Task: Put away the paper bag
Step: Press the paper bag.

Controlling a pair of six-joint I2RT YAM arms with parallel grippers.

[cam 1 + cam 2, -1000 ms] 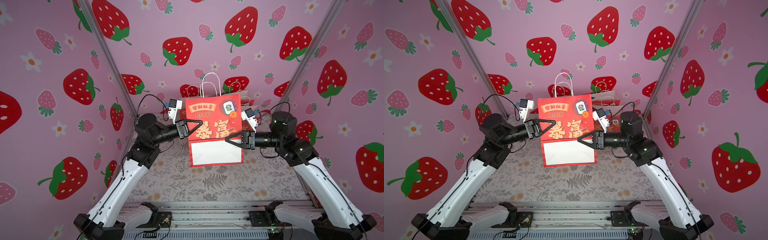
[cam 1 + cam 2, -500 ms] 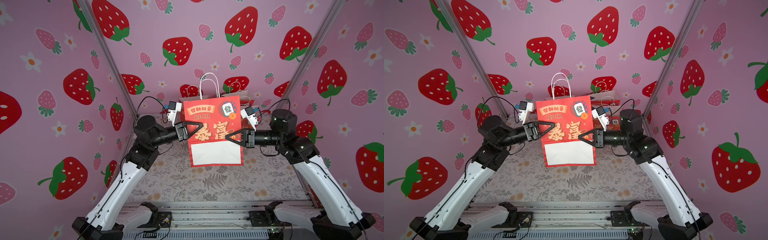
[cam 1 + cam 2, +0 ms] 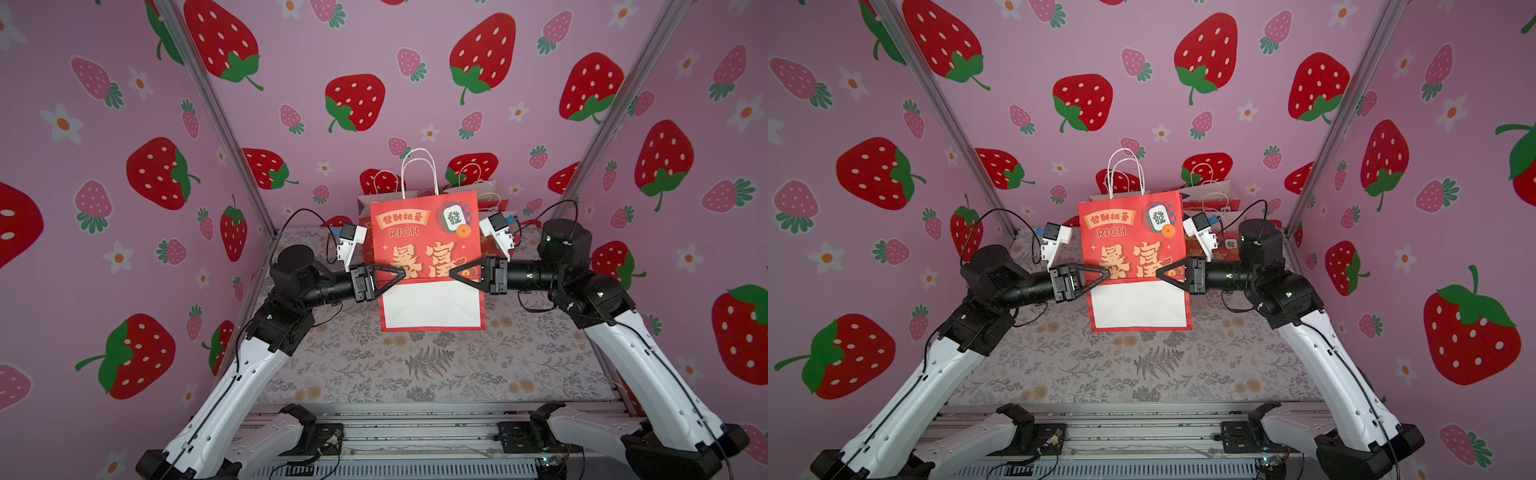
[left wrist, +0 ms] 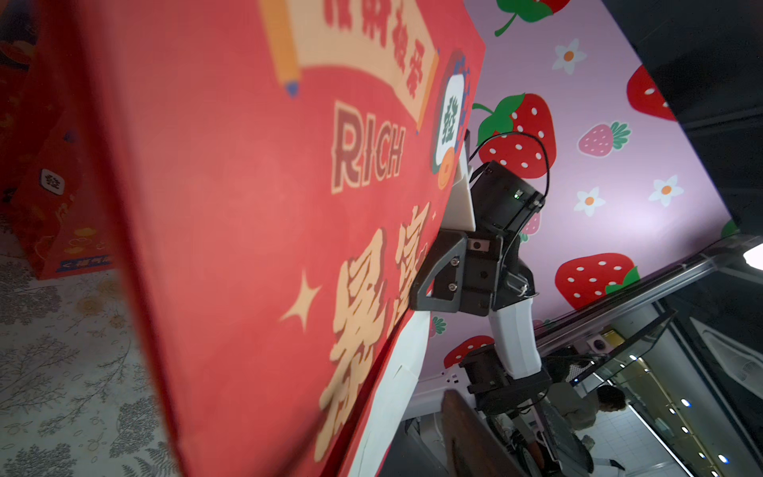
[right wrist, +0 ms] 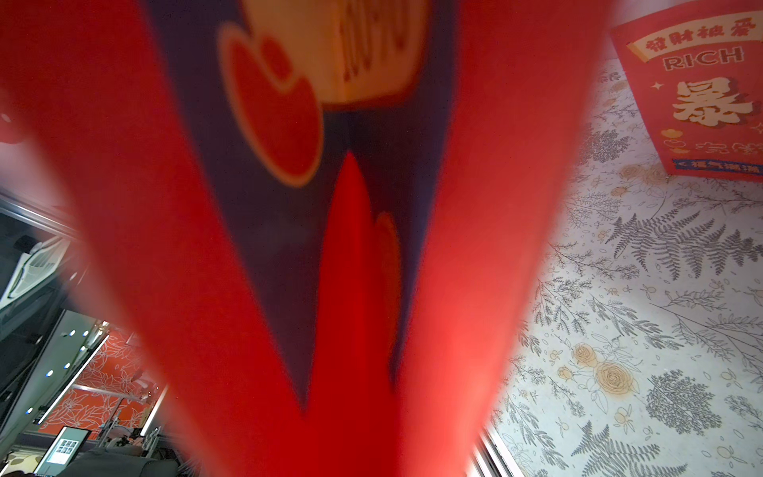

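Above table [image 3: 457, 374], right claw [image 3: 453, 274], apparently shut, pinches paper bag [image 3: 424, 245].

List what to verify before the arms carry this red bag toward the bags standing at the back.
1. Right gripper shut on paper bag: ok.
2. Left gripper gripping the opposite edge: cannot tell.
3. Bag flattened, white bottom panel folded up: ok.
4. Bag hangs clear of the table: ok.
5. Handles free, nothing caught: ok.
6. Free slot among the standing bags: cannot tell, the held bag hides it.
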